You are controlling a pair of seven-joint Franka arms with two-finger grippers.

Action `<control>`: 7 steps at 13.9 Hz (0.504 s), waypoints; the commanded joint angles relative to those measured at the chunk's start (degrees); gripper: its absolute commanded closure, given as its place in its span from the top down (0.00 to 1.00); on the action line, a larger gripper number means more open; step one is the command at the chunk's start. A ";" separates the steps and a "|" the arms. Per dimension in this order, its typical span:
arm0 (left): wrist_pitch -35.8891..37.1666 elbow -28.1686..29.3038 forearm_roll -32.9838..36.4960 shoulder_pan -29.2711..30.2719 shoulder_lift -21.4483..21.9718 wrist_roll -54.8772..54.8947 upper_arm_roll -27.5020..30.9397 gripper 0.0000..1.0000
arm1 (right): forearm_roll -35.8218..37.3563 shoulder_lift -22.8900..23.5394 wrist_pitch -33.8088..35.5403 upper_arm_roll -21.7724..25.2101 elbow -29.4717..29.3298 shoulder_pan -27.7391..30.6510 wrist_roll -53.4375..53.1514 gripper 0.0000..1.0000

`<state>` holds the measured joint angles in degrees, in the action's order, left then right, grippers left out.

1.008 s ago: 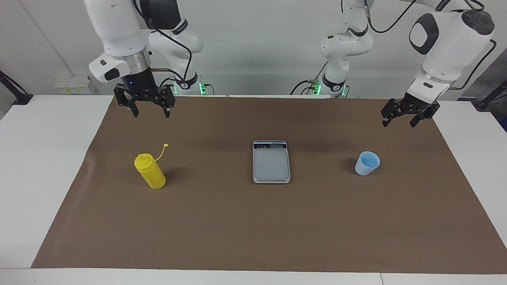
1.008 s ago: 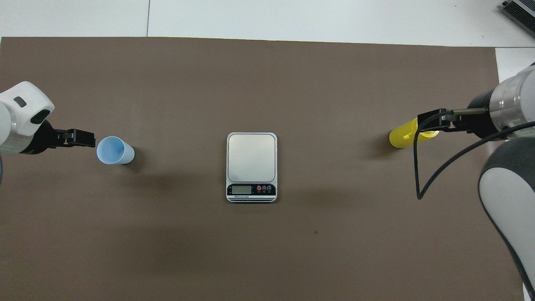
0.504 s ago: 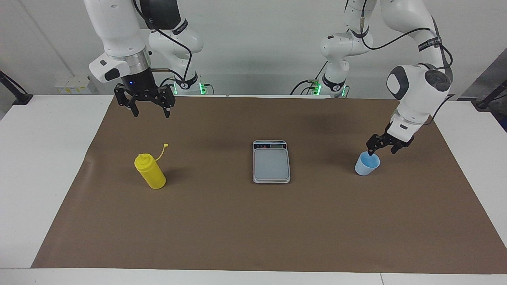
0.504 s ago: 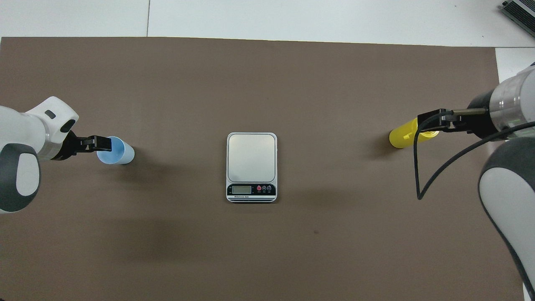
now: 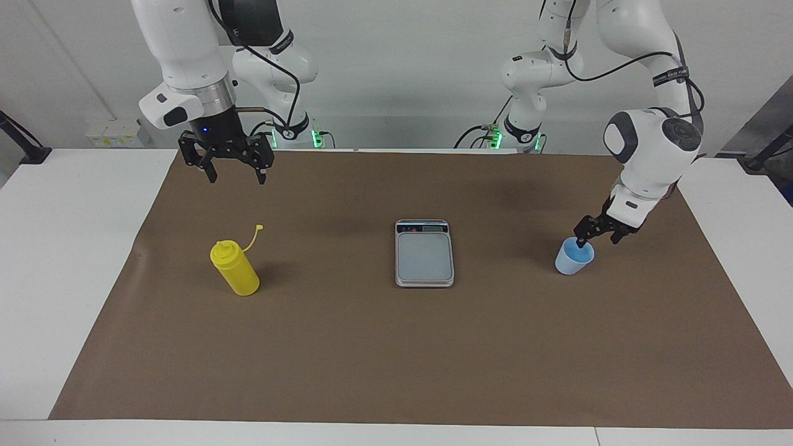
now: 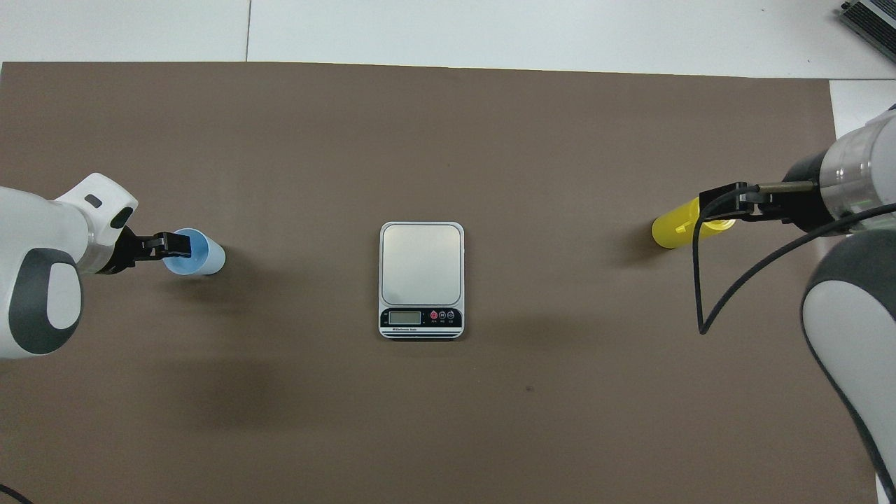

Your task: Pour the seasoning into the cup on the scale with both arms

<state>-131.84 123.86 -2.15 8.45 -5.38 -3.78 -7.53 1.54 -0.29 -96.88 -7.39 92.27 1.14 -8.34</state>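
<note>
The cup's (image 5: 574, 258) rim is straddled by the open left gripper (image 5: 596, 238), one finger inside; the right gripper (image 5: 234, 174) waits open.

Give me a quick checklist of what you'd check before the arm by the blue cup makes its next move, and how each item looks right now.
1. Cup upright on the mat: ok.
2. Left end effector open: ok.
3. One finger inside the cup's rim, one outside: looks so, cannot tell for sure.
4. Scale plate free for the cup: ok.
5. Yellow bottle upright, cap off its nozzle: ok.
6. Right end effector open, waiting in the air, not yet lowered to the bottle: ok.
</note>
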 commanded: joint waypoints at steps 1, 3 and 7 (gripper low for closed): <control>-2.45 0.68 -0.05 0.08 -1.65 -1.49 -0.38 1.00 | -1.01 -0.50 0.20 0.01 0.63 0.62 1.49 1.00; -3.41 0.95 -0.05 -0.62 -2.18 -3.07 -0.47 1.00 | -1.01 -0.50 0.20 0.01 0.54 0.62 1.49 1.00; -3.07 1.30 -0.05 -0.45 -2.18 -2.03 -0.47 0.00 | -1.01 -0.50 0.20 0.01 0.54 0.62 1.49 1.00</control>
<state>-133.80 124.12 -2.15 8.33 -8.00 -5.72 -8.23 1.54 -0.29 -96.88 -7.39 92.27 1.14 -8.34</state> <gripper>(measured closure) 0.132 0.000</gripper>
